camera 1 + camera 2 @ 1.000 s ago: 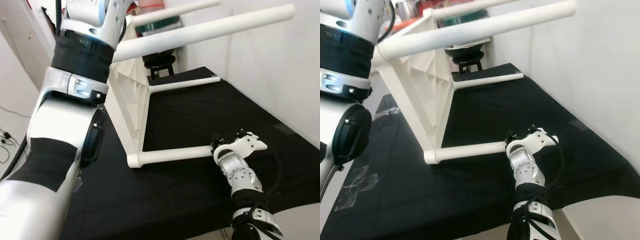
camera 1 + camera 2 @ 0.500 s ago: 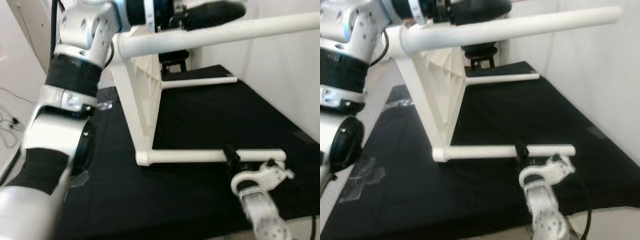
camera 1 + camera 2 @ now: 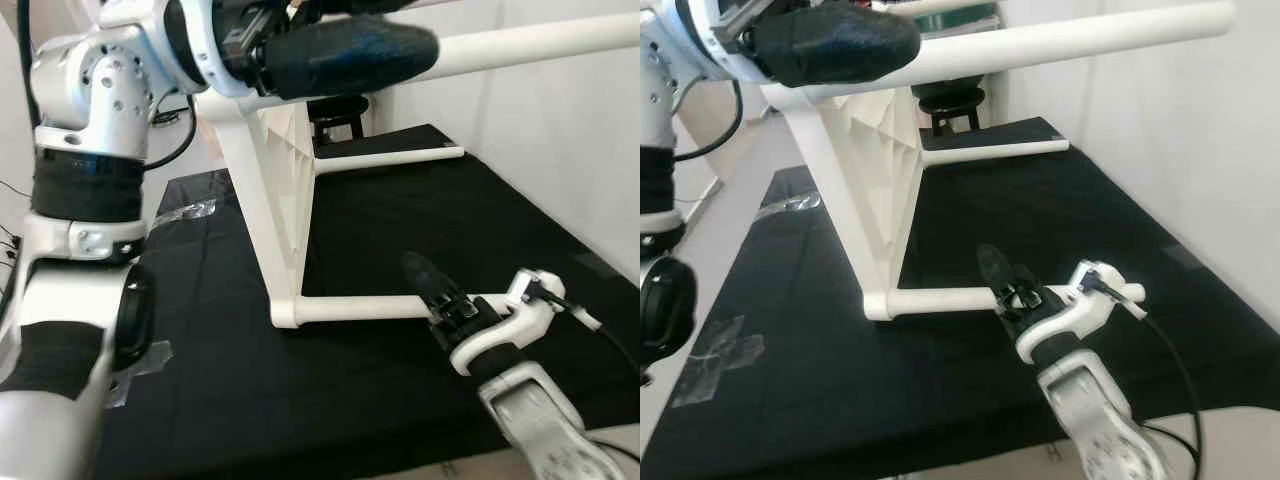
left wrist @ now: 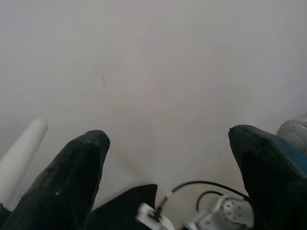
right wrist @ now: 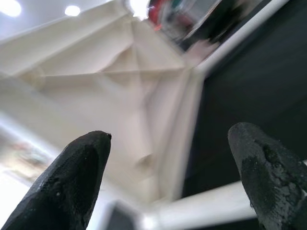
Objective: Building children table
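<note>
While the white children's table (image 3: pixel 268 190) lies tipped on its side on the black mat (image 3: pixel 400 220), its ribbed underside faces the wall and its four round legs point out sideways. Two legs run along the mat: the near lower leg (image 3: pixel 350 309) right in front of the robot, the far lower leg (image 3: pixel 385 160) back toward the black stool (image 3: pixel 338 110). The other two ride high, and the upper leg (image 3: pixel 540 40) stretches toward the white wall (image 3: pixel 540 150). Up there is the left gripper (image 4: pixel 168 158), its black fingers (image 3: pixel 345 55) alongside that upper leg; the wrist view shows them spread wide with nothing between them, bare wall beyond. Down low, the right gripper (image 3: pixel 425 280) sits right at the near lower leg, roughly midway along it. Its wrist view shows the fingers (image 5: pixel 81 177) held well apart, the leg crossing low between them and the table's ribbed underside beyond; whether either finger touches the leg I cannot tell. Clear tape (image 3: pixel 190 210) lies at the mat's left edge.
</note>
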Controlling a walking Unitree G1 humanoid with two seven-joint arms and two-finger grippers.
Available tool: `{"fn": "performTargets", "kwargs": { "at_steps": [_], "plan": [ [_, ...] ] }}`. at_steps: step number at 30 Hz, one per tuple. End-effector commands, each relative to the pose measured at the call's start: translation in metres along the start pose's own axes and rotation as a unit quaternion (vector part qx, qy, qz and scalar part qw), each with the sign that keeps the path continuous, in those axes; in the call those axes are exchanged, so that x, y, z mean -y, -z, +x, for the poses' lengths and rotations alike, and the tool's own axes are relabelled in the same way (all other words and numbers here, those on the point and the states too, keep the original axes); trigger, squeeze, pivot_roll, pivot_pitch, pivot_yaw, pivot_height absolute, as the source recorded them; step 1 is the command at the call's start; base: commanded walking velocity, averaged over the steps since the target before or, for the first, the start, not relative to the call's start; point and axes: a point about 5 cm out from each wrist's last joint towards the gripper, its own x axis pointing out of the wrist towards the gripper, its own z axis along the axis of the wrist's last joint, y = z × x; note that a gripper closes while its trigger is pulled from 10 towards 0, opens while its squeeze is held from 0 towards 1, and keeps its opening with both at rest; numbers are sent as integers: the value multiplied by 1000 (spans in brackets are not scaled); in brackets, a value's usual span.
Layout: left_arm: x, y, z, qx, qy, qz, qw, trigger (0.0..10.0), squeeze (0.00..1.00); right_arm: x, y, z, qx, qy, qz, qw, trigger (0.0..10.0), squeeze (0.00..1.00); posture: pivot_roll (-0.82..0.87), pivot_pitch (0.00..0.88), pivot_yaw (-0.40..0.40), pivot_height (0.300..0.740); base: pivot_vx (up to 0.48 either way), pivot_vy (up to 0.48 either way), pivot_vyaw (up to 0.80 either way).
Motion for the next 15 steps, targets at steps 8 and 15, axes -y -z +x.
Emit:
{"fn": "performTargets", "kwargs": {
  "at_steps": [8, 15],
  "plan": [
    [27, 51, -35, 59, -162, -81, 982, 10000, 0, 18, -23, 19, 47, 86, -154, 983, 10000, 0, -27, 16, 65, 740, 0, 0, 0],
    [60, 129, -49, 84, -341, -164, 922, 10000, 0, 19, -29, 34, 44, 90, -281, 955, 10000, 0, -25, 9, 23, 740, 0, 0, 0]
  ]
}}
